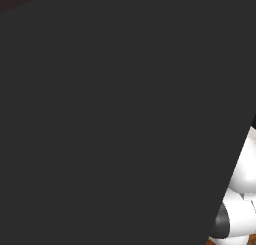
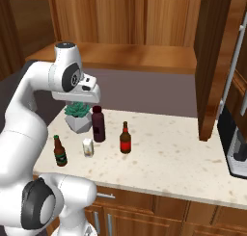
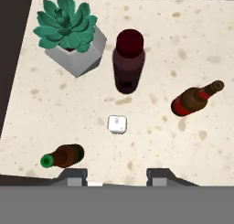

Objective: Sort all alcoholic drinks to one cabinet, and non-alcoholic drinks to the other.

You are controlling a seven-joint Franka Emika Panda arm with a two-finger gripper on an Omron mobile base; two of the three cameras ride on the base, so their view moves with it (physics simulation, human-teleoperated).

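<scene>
On the speckled counter [image 2: 169,158] stand two brown beer bottles: one with a green label [image 2: 60,151] [image 3: 64,155] at the left, one with a red label [image 2: 125,138] [image 3: 194,99] further right. Between them are the small white carton [image 2: 87,147] [image 3: 117,124] and, behind it, the wide dark purple bottle [image 2: 98,124] [image 3: 129,61]. My gripper [image 3: 116,176] hangs high above the carton, looking straight down, its jaws apart with nothing between them. The white hand [image 2: 88,91] hovers over the carton.
A green succulent in a grey pot [image 2: 78,115] [image 3: 71,31] stands at the counter's back left. An open wooden cabinet door [image 2: 212,61] hangs at the right, with a dark appliance [image 2: 236,143] below it. A dark flat panel [image 1: 115,119] stands close before the left base camera.
</scene>
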